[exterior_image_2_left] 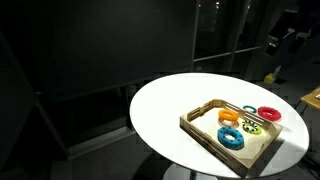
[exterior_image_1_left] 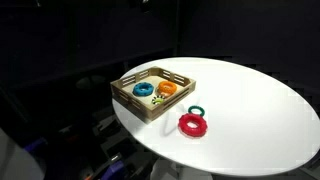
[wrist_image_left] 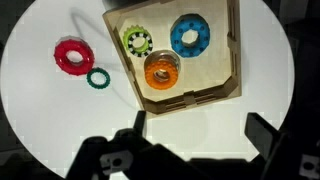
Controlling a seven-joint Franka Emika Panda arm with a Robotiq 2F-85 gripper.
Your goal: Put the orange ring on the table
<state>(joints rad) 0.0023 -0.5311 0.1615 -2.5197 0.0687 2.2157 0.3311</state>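
Note:
The orange ring (wrist_image_left: 160, 71) lies flat inside the slatted wooden tray (wrist_image_left: 186, 96), near one edge. It shows in both exterior views (exterior_image_1_left: 167, 89) (exterior_image_2_left: 229, 116). The tray stands on the round white table (wrist_image_left: 40, 110) (exterior_image_1_left: 250, 120) (exterior_image_2_left: 160, 110). My gripper (wrist_image_left: 200, 135) is open and empty. It hangs high above the bare tabletop just beside the tray, and its two dark fingers frame the bottom of the wrist view. It touches nothing.
In the tray, a blue ring (wrist_image_left: 189, 35) and a yellow-green gear-like ring (wrist_image_left: 136, 41) lie beside the orange one. A red ring (wrist_image_left: 72, 56) and a small green ring (wrist_image_left: 97, 78) lie on the table beside the tray. The surroundings are dark.

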